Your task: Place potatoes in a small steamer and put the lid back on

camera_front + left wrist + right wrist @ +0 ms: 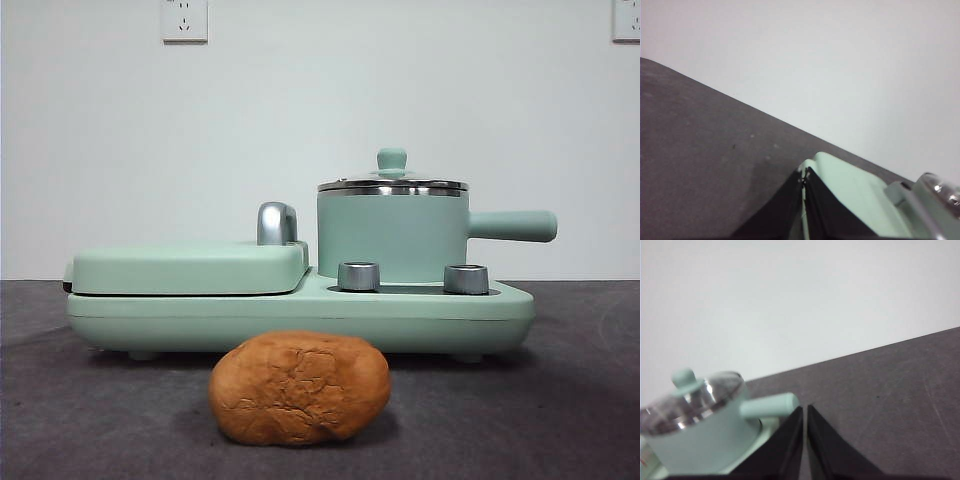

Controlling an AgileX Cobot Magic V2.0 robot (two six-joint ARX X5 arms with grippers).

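The potato [299,388], orange-brown with cracked skin, lies on the dark table in front of the mint-green appliance. The small steamer [392,238] stands on the appliance's right side, its straight handle [512,226] pointing right; it also shows in the right wrist view [700,432]. The glass lid [392,184] with its green knob [392,159] sits on the steamer. Neither arm shows in the front view. My left gripper [804,176] is shut and empty, near the grill plate. My right gripper [804,411] is shut and empty, beside the steamer's handle [769,405].
The flat hinged grill plate [188,267] with a steel handle [276,223] takes up the appliance's left half; it also shows in the left wrist view [855,192]. Two steel dials [359,276] [466,279] sit on the base. A white wall stands behind.
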